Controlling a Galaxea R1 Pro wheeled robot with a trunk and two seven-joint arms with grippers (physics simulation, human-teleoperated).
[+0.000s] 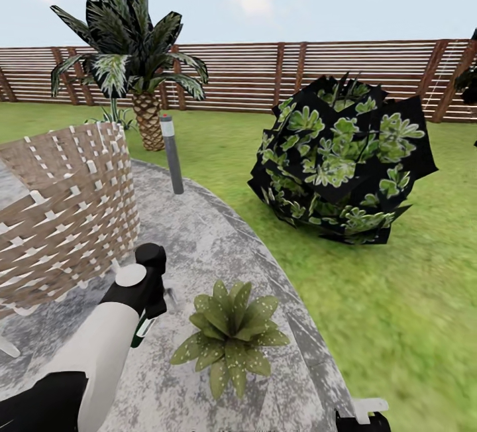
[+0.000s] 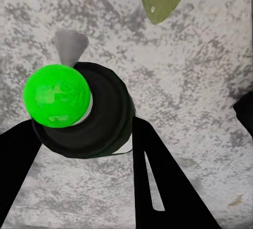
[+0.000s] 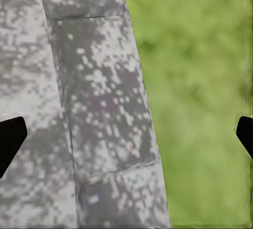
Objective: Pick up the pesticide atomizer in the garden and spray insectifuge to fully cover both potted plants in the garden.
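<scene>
— Starting nearest: what does the left gripper [image 2: 84,134] hold?

— Its two black fingers [image 2: 158,187] are clamped on the small dark pesticide bottle with the bright green round cap [image 2: 79,110], hanging over the round grey mottled stone patio [image 2: 184,81]. In the head view, the bottle [image 1: 143,328] peeks out under the black-and-white left arm [image 1: 109,332], just beside the low rosette of broad pointed speckled green leaves [image 1: 230,332].

— And the right gripper [image 3: 126,134]?

— Spread wide: one black tip shows at each side of its wrist view, over the patio's edge stones [image 3: 95,108] where they meet the green lawn [image 3: 200,81].

— Beyond the rosette?

— On its far left stands a woven brown-and-white wicker screen [image 1: 59,213]. Farther back, at the patio rim, is a slim grey bollard post [image 1: 171,154]. On the lawn to the rosette's far right sits a big round dark bush [image 1: 341,160].

— Farthest?

— A palm with a scaly trunk [image 1: 136,67], a second small rosette [image 1: 114,116] at its foot, then the brown slatted wooden fence [image 1: 318,74].
</scene>
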